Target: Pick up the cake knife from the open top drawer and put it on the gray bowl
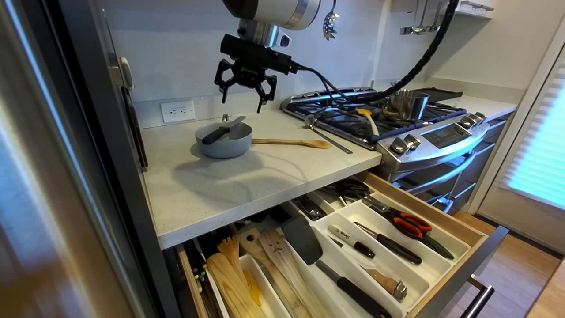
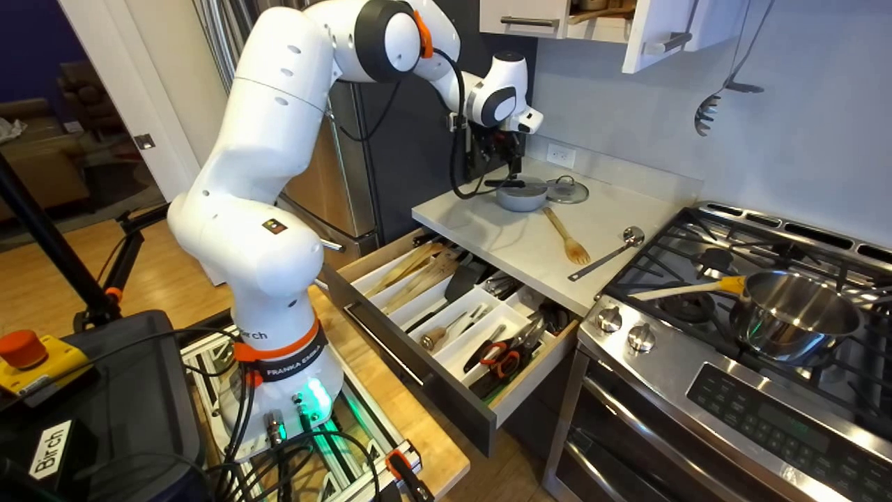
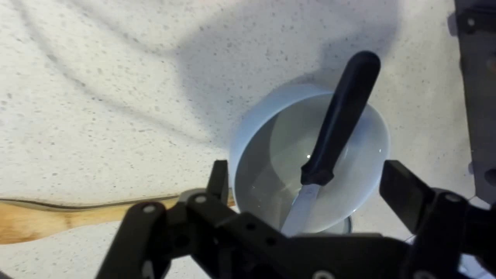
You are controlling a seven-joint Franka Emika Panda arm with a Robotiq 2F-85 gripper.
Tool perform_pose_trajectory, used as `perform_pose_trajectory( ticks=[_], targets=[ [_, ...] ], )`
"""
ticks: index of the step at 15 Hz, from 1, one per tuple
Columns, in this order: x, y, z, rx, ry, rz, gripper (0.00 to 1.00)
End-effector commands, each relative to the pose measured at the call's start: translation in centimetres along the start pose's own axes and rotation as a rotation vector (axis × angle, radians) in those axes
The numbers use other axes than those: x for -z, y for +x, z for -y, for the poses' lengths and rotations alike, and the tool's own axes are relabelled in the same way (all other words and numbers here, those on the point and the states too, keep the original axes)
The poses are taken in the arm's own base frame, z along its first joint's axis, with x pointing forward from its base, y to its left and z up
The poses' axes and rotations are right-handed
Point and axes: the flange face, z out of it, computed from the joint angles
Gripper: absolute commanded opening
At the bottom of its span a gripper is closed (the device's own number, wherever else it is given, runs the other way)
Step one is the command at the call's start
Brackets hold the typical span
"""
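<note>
The cake knife, with a black handle and pale blade, lies tilted across the gray bowl. Its handle sticks out over the rim. It shows in both exterior views and in the wrist view, where the gripper body hides the blade's end. The gray bowl stands upright on the counter. My gripper is open and empty above the bowl, apart from the knife. In the wrist view its fingers frame the bowl. The top drawer is open below the counter.
A wooden spoon and a metal ladle lie on the counter beside the bowl. A glass lid lies behind it. The stove holds a steel pot. A dark fridge-side panel borders the counter.
</note>
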Motion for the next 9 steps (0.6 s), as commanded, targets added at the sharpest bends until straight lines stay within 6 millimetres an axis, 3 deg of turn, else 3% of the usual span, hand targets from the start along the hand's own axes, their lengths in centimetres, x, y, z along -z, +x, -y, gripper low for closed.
perform_pose_trajectory(
  ticks=[1, 5, 8, 9],
  targets=[
    [3.7, -4.6, -2.8, 0.110, -0.131, 0.010, 1.00],
    [7.7, -8.1, -5.4, 0.340, -0.177, -0.021, 1.00],
    [11.0, -8.6, -8.7, 0.473, -0.101, -0.116, 1.00],
    [9.0, -7.1, -5.5, 0.401, -0.127, -0.075, 1.00]
  ],
)
